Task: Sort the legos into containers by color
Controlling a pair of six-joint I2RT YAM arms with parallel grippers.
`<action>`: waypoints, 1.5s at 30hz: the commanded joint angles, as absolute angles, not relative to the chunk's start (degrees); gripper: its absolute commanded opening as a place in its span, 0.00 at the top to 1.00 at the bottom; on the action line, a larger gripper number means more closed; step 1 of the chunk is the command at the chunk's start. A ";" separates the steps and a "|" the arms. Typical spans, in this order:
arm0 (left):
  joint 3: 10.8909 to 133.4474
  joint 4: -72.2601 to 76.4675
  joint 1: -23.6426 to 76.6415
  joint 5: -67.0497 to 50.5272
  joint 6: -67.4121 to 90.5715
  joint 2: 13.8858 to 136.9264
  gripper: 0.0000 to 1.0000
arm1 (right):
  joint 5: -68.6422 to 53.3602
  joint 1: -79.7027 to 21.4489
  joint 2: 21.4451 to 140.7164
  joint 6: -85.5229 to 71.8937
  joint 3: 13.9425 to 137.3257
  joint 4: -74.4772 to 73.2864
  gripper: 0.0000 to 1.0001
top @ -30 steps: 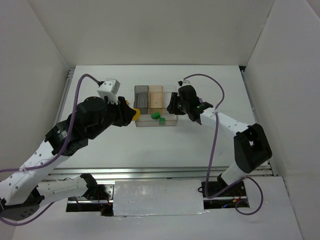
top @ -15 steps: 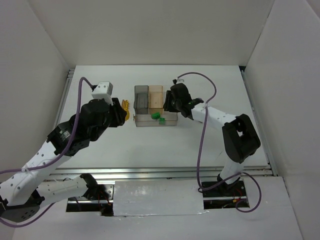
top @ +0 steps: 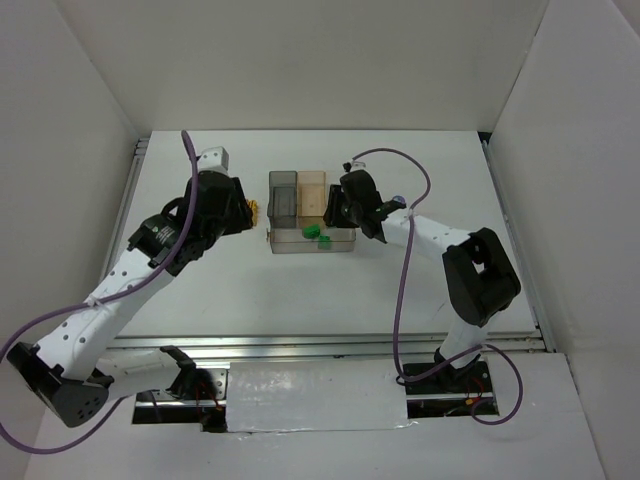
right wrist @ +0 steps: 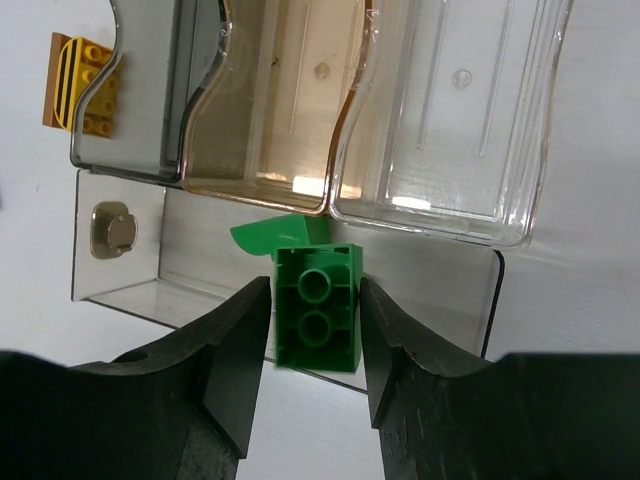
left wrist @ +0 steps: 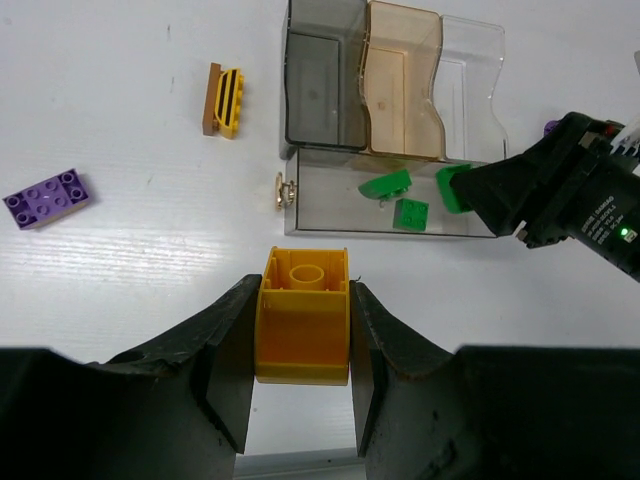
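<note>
The clear divided tray (top: 345, 245) lies at mid-table, with a grey (left wrist: 325, 85), a tan (left wrist: 400, 90) and a clear (left wrist: 470, 90) small compartment and one long compartment (left wrist: 330, 205). Two green bricks (left wrist: 385, 185) (left wrist: 410, 213) lie in the long one. My left gripper (left wrist: 303, 300) is shut on a yellow brick (left wrist: 303, 330), held above the table to the left of the tray. My right gripper (right wrist: 314, 300) is shut on a green brick (right wrist: 318, 310) over the long compartment. A purple brick (left wrist: 45, 197) and a yellow-and-brown brick (left wrist: 223, 100) lie left of the tray.
A small metal knob (right wrist: 112, 228) sits at the left end of the long compartment. White walls enclose the table on three sides. A bit of purple (left wrist: 550, 127) shows behind the right arm, right of the tray.
My left gripper has drawn back and left from the tray's corner with the yellow brick. My right gripper has moved slightly left over the tray with the green brick.
</note>
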State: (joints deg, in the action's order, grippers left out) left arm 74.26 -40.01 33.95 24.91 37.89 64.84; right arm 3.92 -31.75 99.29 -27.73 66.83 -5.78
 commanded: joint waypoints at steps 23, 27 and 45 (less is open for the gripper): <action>78.56 -0.54 26.37 20.39 30.77 91.20 1.00 | 11.52 -32.08 60.05 -33.57 50.81 -10.28 0.16; 83.58 -0.53 25.23 21.01 30.67 99.39 1.00 | 11.51 -31.64 47.24 -34.10 48.35 -15.28 0.01; 91.23 -3.69 24.17 22.41 31.55 114.87 0.25 | 9.49 -31.20 33.93 -31.20 48.78 -23.82 0.00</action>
State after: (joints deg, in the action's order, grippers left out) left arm 89.17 -4.54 24.40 21.17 31.46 114.28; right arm 9.69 -31.46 34.37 -32.40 47.66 -23.05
